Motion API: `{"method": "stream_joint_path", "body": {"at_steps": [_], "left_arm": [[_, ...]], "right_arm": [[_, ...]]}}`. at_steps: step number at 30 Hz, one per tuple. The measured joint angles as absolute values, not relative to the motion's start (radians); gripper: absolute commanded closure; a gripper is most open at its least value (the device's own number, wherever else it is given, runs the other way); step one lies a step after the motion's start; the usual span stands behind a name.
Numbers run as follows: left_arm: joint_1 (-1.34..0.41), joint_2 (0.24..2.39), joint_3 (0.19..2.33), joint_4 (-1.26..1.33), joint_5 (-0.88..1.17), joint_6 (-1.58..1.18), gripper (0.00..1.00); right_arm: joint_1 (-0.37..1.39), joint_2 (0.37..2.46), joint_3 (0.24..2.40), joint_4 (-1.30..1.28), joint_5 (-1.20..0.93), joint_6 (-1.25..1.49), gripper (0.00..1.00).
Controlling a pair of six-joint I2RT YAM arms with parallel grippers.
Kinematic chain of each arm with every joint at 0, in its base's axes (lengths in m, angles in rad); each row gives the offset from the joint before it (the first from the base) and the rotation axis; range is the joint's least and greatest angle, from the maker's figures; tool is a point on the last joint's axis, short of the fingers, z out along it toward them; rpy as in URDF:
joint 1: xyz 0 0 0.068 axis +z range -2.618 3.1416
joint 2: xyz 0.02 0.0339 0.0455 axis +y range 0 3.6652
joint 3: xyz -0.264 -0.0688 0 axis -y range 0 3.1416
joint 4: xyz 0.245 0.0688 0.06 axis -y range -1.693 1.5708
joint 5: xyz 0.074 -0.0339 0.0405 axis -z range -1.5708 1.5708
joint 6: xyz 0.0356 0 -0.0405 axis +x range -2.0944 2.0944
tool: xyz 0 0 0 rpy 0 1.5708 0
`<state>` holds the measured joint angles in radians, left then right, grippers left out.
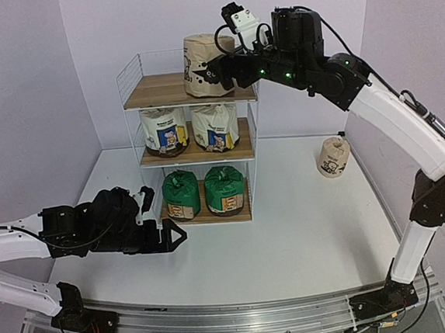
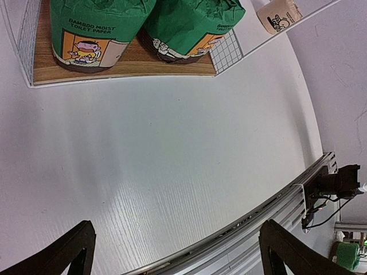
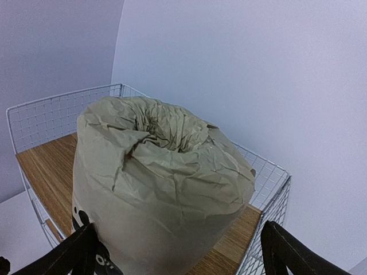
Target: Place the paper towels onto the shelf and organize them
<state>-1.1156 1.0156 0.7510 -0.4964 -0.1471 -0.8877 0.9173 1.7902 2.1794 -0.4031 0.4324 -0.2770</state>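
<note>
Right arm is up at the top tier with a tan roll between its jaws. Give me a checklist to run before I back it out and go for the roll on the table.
1. Jaws of the right gripper wide, flanking the tan roll: ok.
2. Tan roll upright on the top board of the shelf: ok.
3. Both fingers clear of the wrapper: cannot tell.
4. Top board's left half bare for the next roll: ok.
5. The second tan roll upright, alone on the table at right: ok.
6. Idle left gripper open, low by the bottom tier, away from the right arm: ok.
</note>
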Motion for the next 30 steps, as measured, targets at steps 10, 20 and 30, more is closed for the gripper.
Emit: {"method": "stream_joint_path", "body": {"at_steps": [10, 20, 30], "left_arm": [[-1.116, 1.022, 0.751, -0.495, -0.13, -0.881, 0.0], [-1.116, 1.016, 0.744, -0.495, -0.129, -0.879, 0.0], [-1.116, 1.012, 0.743, -0.495, -0.129, -0.877, 0.0]], "right_arm": [[0.917, 1.789, 2.178, -0.395, 0.482, -0.324, 0.04], [0.915, 1.699, 2.082, -0.391, 0.293, -0.276, 0.03], [0.915, 1.516, 1.982, -0.375, 0.207, -0.189, 0.03]]}}
